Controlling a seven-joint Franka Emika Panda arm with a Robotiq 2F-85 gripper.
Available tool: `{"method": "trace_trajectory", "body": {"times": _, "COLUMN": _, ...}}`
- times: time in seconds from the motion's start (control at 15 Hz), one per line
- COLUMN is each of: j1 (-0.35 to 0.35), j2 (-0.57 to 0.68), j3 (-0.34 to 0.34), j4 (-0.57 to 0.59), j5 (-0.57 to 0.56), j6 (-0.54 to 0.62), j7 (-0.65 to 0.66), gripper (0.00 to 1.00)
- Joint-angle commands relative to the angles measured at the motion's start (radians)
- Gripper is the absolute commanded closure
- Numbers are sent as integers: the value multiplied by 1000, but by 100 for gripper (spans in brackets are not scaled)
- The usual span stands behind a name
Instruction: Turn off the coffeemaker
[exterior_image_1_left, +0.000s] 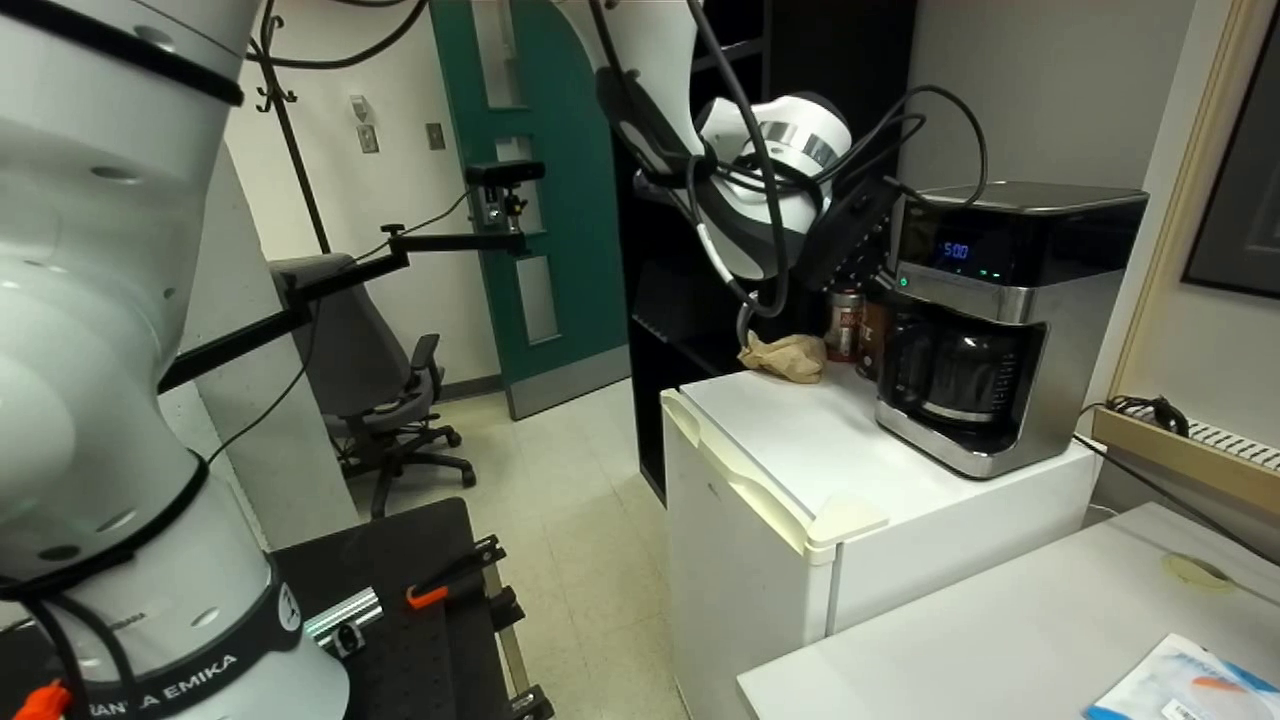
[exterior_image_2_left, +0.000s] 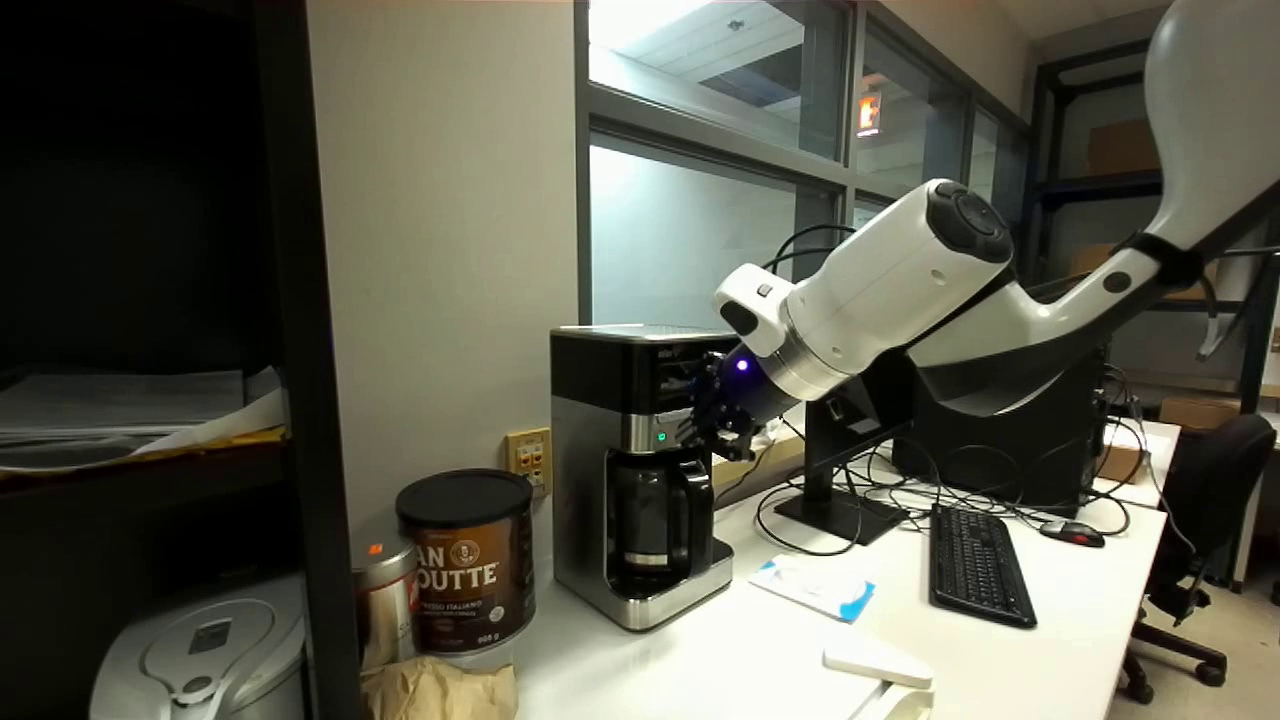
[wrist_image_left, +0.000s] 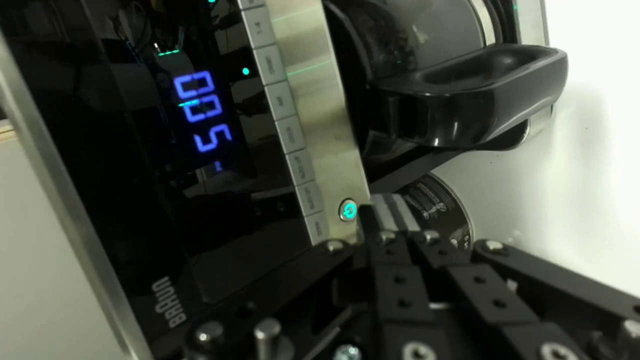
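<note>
in the wrist view the gripper (wrist_image_left: 392, 212) has its jaws pressed together, it looks like, and i see nothing pinched in them. in an exterior view the coffeemaker (exterior_image_1_left: 1005, 302) stands up tall on the white fridge (exterior_image_1_left: 750, 560), close to the gripper, at about four o'clock from it. there is only one arm (exterior_image_2_left: 870, 275), so it has to do the job. what counts most is the round button (wrist_image_left: 348, 210) with the green glow. in the wrist view it lies just beside the jaws, at nine o'clock from them. i can't tell if the jaws touch the coffeemaker or stop a little short. the silver strip (wrist_image_left: 320, 110) that has the button on it runs long, from half past eleven down to half past five, with the button near its low end. the button glows and blue numbers (wrist_image_left: 205, 110) shine, so i think the coffeemaker is on and the push is not done yet. my guess is that the jaws should go a bit toward nine o'clock and then poke straight in. too far that way, and they may bump the grey keys (wrist_image_left: 290, 135) instead
</note>
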Motion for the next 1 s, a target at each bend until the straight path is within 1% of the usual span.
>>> {"method": "trace_trajectory", "body": {"times": 0.0, "j1": 0, "j2": 47, "j3": 0, "j4": 68, "j5": -19, "j6": 12, "j7": 22, "gripper": 100}}
{"method": "trace_trajectory", "body": {"times": 0.6, "j1": -2, "j2": 99, "j3": 1, "j4": 136, "j5": -11, "j6": 9, "j7": 19, "gripper": 100}}
{"method": "trace_trajectory", "body": {"times": 0.93, "j1": -2, "j2": 112, "j3": 3, "j4": 151, "j5": -9, "j6": 10, "j7": 19, "gripper": 100}}
